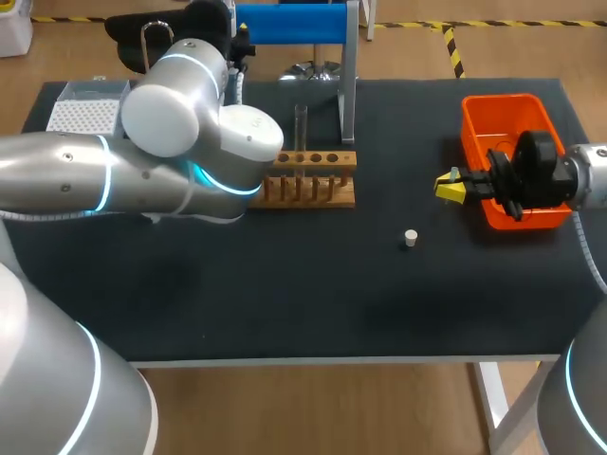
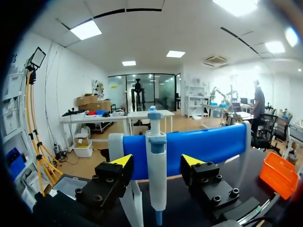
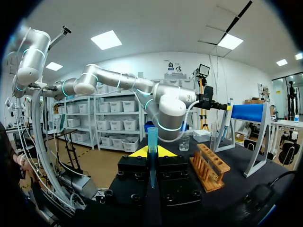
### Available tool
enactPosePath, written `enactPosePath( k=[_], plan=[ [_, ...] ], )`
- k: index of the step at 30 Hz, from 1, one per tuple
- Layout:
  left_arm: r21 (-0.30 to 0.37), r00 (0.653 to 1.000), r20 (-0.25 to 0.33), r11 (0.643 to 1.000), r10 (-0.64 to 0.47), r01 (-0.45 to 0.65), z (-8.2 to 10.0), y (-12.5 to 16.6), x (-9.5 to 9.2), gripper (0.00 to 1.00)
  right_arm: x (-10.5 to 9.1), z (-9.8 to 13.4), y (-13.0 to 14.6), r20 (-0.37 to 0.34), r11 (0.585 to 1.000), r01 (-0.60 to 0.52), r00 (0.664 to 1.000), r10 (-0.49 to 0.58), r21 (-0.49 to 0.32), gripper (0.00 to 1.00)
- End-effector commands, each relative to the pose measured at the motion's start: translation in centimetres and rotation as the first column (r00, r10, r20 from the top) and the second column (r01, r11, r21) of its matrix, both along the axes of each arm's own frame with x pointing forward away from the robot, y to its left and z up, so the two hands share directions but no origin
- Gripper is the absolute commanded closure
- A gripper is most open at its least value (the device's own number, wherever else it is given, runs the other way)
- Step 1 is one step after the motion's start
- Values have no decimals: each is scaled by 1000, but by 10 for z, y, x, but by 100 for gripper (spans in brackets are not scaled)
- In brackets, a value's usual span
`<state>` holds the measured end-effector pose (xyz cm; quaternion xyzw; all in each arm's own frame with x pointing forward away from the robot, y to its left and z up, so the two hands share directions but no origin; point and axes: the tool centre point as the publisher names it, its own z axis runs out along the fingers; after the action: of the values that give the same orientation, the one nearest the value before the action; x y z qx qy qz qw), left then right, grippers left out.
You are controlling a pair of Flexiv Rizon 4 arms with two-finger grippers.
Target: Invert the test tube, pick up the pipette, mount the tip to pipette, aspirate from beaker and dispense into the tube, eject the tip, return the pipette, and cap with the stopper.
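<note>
My left gripper [image 2: 156,161] was at the blue stand [image 2: 215,144] at the back of the table [image 1: 285,294]. Its fingers [image 2: 122,161] were spread wide, one on each side of the pipette [image 2: 156,142], and as far as I could see neither touched it. The pipette hung upright on the stand, right between my yellow tips. My right gripper [image 3: 152,152] was clenched on a blue pipette tip [image 3: 152,137], which stood up between the two pads. From above, that gripper hovered just beside the orange bin [image 1: 503,106] at the right of the table, pointing toward the middle. The test tube [image 1: 301,128] stood upright in a hole of the wooden rack [image 1: 318,182], near the stand's leg and just right of my left arm. The stopper [image 1: 411,238] lay alone on the dark table, between the rack and my right gripper and well apart from the tube. Past my right gripper's fingers I could see the beaker [image 3: 184,143], beyond the rack and close to my left arm. The tip box [image 1: 85,112] sat at the far left corner, behind my left arm
</note>
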<state>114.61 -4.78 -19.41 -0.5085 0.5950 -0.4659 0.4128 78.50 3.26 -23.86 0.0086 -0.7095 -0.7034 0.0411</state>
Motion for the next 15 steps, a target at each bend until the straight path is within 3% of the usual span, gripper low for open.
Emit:
enactPosePath(
  k=[1,3,5,15],
  plan=[
    [-2,1000,20,1000,13,-13,-5,-5,7,34,-1,1,0,1,1000,2,1000,-2,-3,100],
    [-4,1000,22,1000,15,-15,-6,-5,8,40,-1,1,0,1,1000,2,1000,-2,-3,100],
    [-4,1000,24,1000,19,-18,-6,-5,8,53,-1,1,0,1,1000,2,1000,-2,-3,100],
    [-8,999,33,1000,24,-24,-8,-5,16,54,-1,1,0,1,1000,2,1000,-2,-3,100]
  ],
)
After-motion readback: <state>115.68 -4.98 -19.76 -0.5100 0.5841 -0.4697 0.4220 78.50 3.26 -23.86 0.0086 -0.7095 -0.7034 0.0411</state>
